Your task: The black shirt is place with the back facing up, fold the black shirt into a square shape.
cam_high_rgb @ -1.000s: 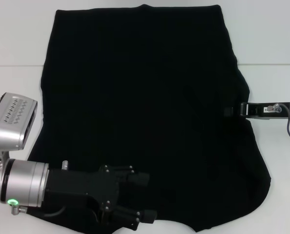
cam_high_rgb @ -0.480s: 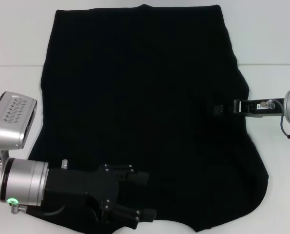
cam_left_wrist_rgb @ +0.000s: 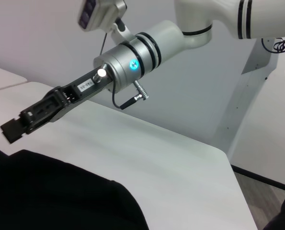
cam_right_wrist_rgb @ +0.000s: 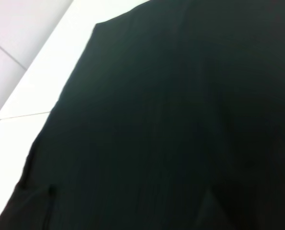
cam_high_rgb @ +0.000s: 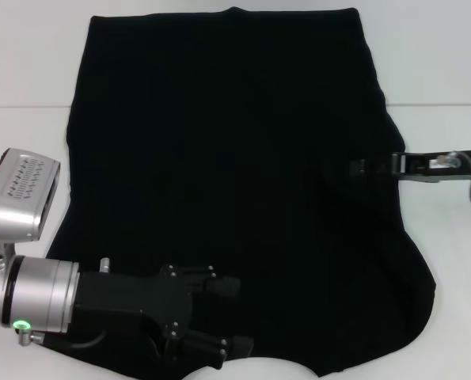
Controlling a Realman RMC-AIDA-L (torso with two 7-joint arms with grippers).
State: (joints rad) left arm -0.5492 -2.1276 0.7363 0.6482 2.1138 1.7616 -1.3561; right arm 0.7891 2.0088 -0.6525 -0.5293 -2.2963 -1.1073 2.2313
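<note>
The black shirt (cam_high_rgb: pixel 219 158) lies spread flat on the white table (cam_high_rgb: pixel 29 71), plain side up, filling most of the head view. My left gripper (cam_high_rgb: pixel 233 317) rests over the shirt's near edge at the lower left, open, its two black fingers (cam_high_rgb: pixel 226 287) apart with no fabric pinched between them. My right gripper (cam_high_rgb: pixel 358 167) reaches in from the right and hovers over the shirt's right edge. In the left wrist view the right gripper (cam_left_wrist_rgb: pixel 11 131) hangs just above the shirt (cam_left_wrist_rgb: pixel 46 191) without touching it. The right wrist view shows only the shirt (cam_right_wrist_rgb: pixel 180 120) and a table corner.
Bare white table (cam_high_rgb: pixel 441 79) shows to the left, right and far side of the shirt. A table seam (cam_high_rgb: pixel 21 107) runs across in the upper part of the head view. A white robot stand (cam_left_wrist_rgb: pixel 257 67) is beyond the table's end.
The right gripper slid inward over the shirt's right edge, then drew back a little and shifted toward the far side. The left gripper has barely moved.
</note>
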